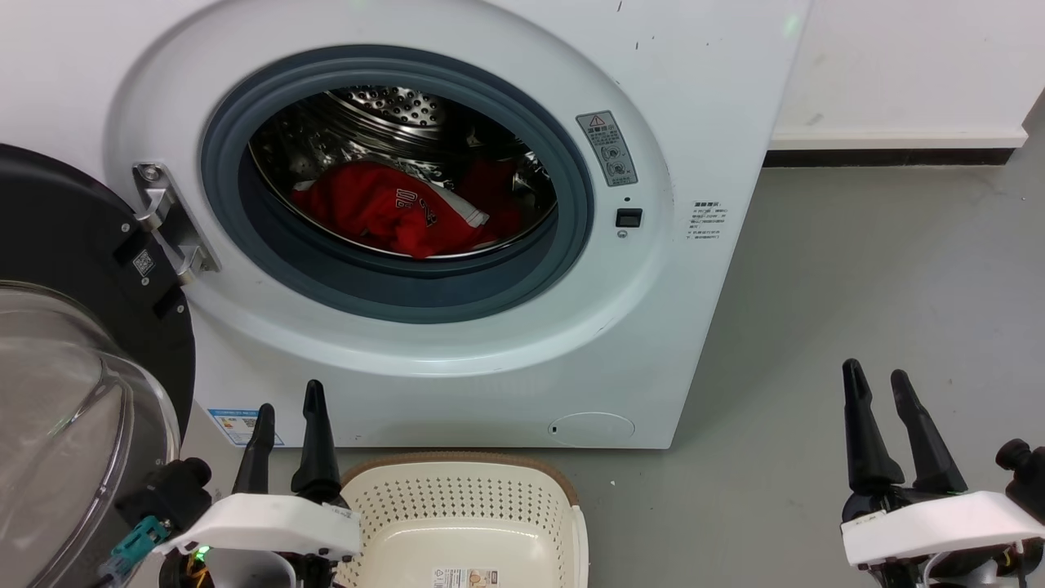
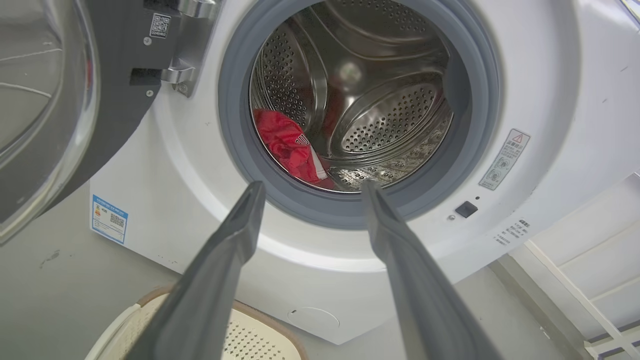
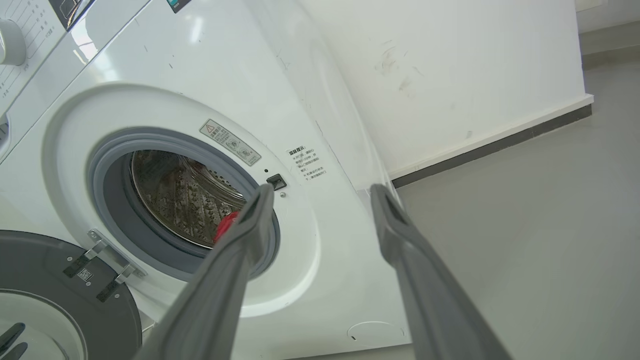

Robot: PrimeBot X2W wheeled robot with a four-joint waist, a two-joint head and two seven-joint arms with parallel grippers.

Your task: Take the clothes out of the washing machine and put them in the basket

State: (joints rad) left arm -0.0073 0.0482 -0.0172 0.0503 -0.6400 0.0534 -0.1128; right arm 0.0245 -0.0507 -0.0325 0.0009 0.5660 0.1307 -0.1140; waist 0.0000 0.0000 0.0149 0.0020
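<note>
Barely begun. Yet to lift red clothes heaped inside washing machine, upper centre, into empty basket, bottom centre. Holding nothing, with left hand and right hand both spread apart.

L jaws: two long black tapered fingers, matte, on a glossy white moulded plastic wrist shell. Teal cable plug at 9 o'clock of the shell, small green light under its edge at 8 o'clock. R jaws: same black fingers, white shell w/ black round knob at 2 o'clock. Close up, the fingers look dark grey & matte.
</note>
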